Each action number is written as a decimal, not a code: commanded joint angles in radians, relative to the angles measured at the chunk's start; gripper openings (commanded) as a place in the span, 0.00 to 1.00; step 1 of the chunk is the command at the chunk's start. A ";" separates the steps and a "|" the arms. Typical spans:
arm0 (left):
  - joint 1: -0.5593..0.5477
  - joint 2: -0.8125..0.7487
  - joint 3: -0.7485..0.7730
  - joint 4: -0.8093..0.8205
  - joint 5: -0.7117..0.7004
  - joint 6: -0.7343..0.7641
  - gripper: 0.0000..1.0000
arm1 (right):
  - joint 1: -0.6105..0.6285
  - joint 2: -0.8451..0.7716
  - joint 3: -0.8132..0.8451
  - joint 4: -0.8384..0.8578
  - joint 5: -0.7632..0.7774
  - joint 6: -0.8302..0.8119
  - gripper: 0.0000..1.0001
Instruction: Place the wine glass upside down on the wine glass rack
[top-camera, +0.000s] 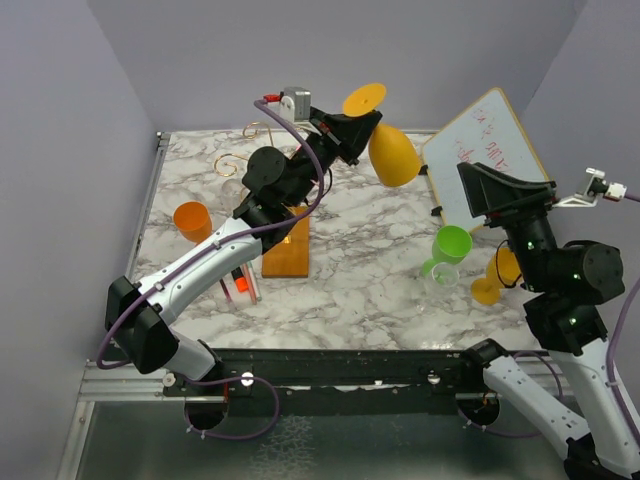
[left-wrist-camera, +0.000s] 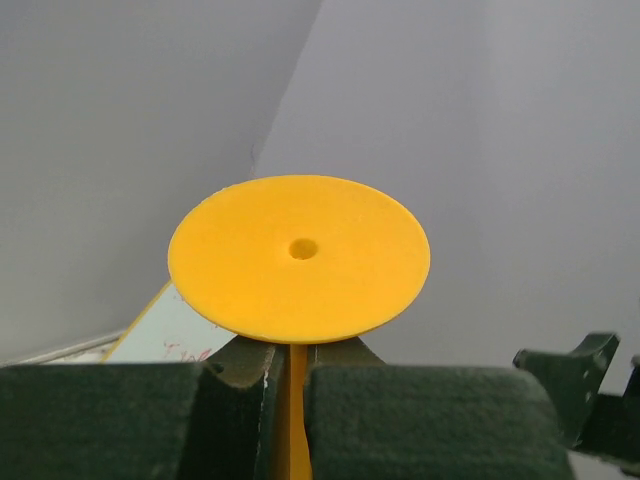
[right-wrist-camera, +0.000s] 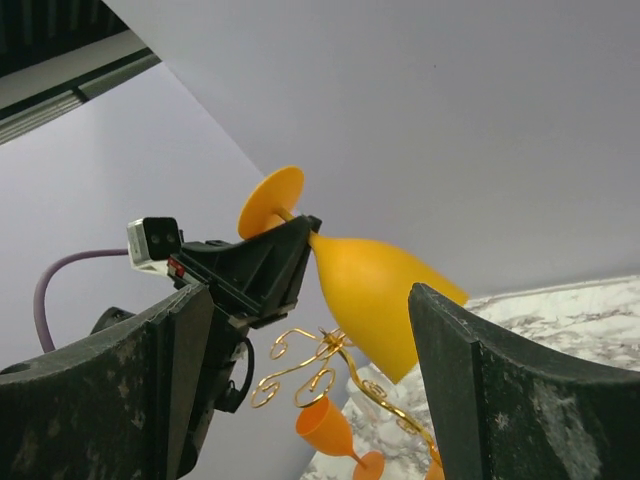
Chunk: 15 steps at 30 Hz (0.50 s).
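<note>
Left end effector (top-camera: 362, 127) pinches the wine glass (top-camera: 393, 155) stem; right end effector (top-camera: 480, 192) gapes empty. Tilted, it could snag the rack (top-camera: 288, 255) curls!

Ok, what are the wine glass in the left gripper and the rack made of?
The wine glass: probably plastic, opaque matte yellow-orange, moulded hole in its foot. The wine glass rack: thin shiny gold wire, likely metal; its base looks like orange-brown wood.

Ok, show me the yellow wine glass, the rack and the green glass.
yellow wine glass (top-camera: 393, 155): top view, on its bowl.
wine glass rack (top-camera: 288, 255): top view, on its wooden base.
green glass (top-camera: 452, 243): top view, on its bowl.
</note>
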 joint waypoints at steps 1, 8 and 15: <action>0.001 -0.031 -0.008 -0.007 0.189 0.218 0.00 | 0.001 0.001 0.102 -0.138 0.004 -0.103 0.85; 0.000 -0.016 -0.031 -0.013 0.403 0.381 0.00 | 0.001 0.072 0.233 -0.197 -0.235 -0.153 0.85; -0.007 0.020 -0.052 -0.014 0.485 0.521 0.00 | 0.001 0.219 0.383 -0.383 -0.334 -0.029 0.84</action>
